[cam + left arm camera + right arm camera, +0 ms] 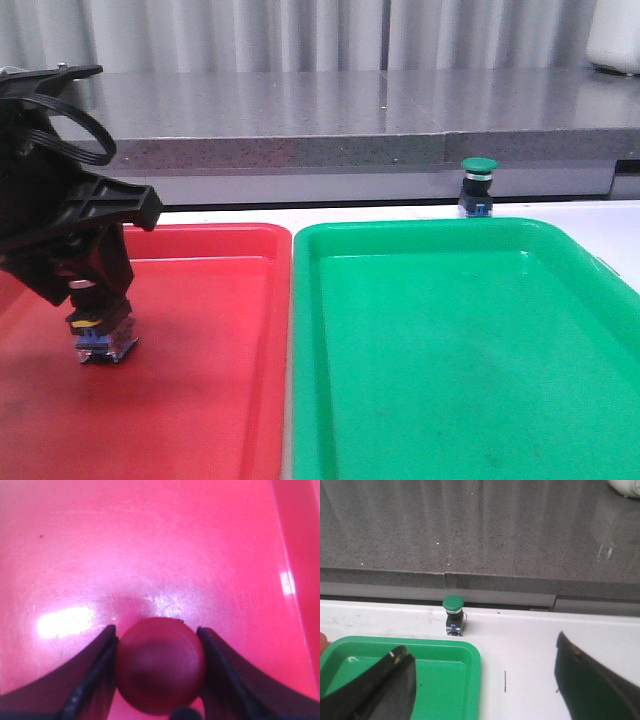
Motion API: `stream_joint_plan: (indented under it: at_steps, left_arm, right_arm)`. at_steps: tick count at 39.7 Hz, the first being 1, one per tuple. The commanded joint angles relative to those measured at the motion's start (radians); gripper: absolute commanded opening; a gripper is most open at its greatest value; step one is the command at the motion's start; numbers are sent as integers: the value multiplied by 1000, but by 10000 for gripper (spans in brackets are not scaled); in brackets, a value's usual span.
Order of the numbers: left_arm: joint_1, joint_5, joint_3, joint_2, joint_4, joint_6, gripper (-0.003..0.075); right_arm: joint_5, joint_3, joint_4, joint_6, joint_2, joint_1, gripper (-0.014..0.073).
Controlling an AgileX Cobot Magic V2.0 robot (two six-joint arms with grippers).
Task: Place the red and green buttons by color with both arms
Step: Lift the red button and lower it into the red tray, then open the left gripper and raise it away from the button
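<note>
Left claw (160,672) was pinching the red button (161,665) by its cap, with the button's base set down inside the red tray (215,340). Right claw (485,680) was spread wide and held nothing. Green button (478,187) stood upright on the white bench (530,645), just beyond the green tray's (450,350) far rim.

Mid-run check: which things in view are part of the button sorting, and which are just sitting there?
Part of the job:
- red button, held in the left gripper over the red tray
- green button, standing on the white table beyond the green tray
- right gripper, jaws apart, empty

Just lying about:
- grey counter
- white object at its far right end
</note>
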Motion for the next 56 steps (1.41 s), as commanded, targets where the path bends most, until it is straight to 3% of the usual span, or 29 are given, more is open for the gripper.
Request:
stream_joint_plan:
  at_steps: [1, 3, 5, 17, 22, 30, 34, 50, 56]
  left_arm:
    - [-9, -33, -25, -51, 5, -9, 457]
    - [-9, -28, -25, -67, 5, -9, 533]
    - [-9, -17, -25, -83, 5, -9, 559]
    - [4, -2, -25, -281, 67, -4, 541]
    - [60, 15, -25, -359, 107, -4, 440]
    - [250, 43, -24, -473, 115, -4, 97]
    - [323, 56, -10, -531, 115, -4, -18]
    - [348, -127, 324, -1038, 113, -4, -20]
    - [348, -136, 418, -1258, 113, -4, -20]
  right_arm:
    - [-72, -36, 5, -2, -1, -3, 587]
    - [-72, -36, 5, -2, -1, -3, 587]
    - [-72, -36, 5, -2, -1, -3, 587]
    - [-72, -36, 5, -2, -1, -3, 587]
    - [-72, -36, 5, -2, -1, -3, 587]
    - [-72, -36, 5, -2, -1, -3, 587]
    - [-72, -36, 5, -2, -1, -3, 587]
    - [-71, -36, 5, -2, -1, -3, 587]
    - [-71, -36, 5, -2, -1, -3, 587]
